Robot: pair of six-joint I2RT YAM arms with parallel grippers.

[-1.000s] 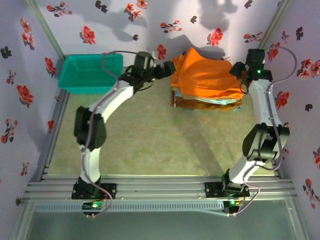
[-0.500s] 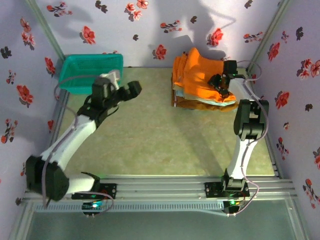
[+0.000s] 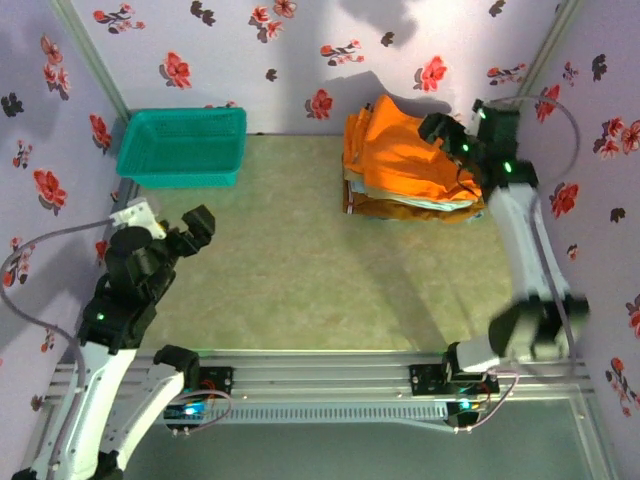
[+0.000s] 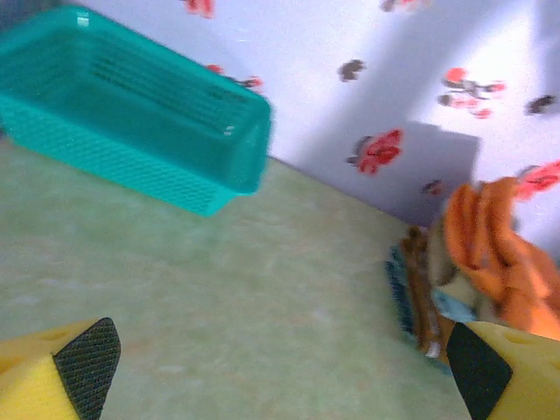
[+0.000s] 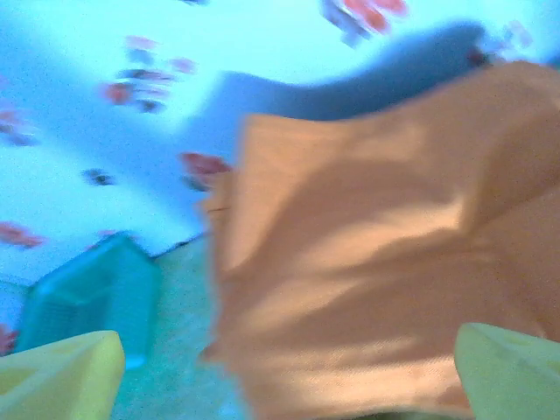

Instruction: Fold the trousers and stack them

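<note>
Trousers (image 3: 400, 155), one orange pair, top one stack (image 3: 395, 208); one teal basket (image 3: 180, 168) stands apart.

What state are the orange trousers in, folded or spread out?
Folded: the orange trousers lie as a compact bundle atop the garment stack.

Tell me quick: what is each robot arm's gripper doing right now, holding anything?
Left gripper: jaws wide open, holding nothing.
Right gripper: jaws wide open by the orange trousers, not gripping them.
</note>
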